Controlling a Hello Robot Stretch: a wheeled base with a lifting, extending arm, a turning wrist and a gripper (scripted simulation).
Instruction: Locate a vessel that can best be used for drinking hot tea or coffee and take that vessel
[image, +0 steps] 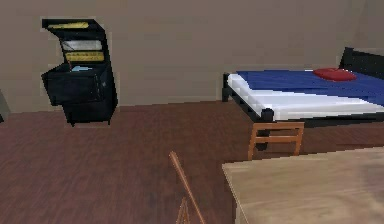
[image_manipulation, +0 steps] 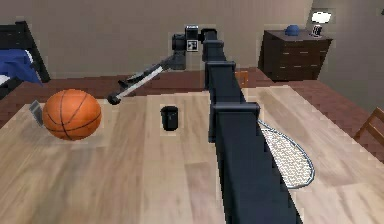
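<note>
A small dark cup (image_manipulation: 170, 118) stands upright near the middle of the wooden table (image_manipulation: 120, 170). My arm (image_manipulation: 235, 130) runs up over the table just right of the cup. At its far end the gripper (image_manipulation: 122, 93) points left and downward, its thin fingers (image_manipulation: 145, 76) ending over the table's far edge, beyond the cup and to its left. Behind the fingertips are bare floor and tabletop, so the gripper holds nothing.
A basketball (image_manipulation: 71, 113) lies at the table's left and a racket (image_manipulation: 287, 160) to the right of the arm. Beyond stand a dresser (image_manipulation: 296, 55), a bed (image: 305, 92) and an arcade cabinet (image: 80, 72). A wooden chair (image: 274, 137) stands by the bed.
</note>
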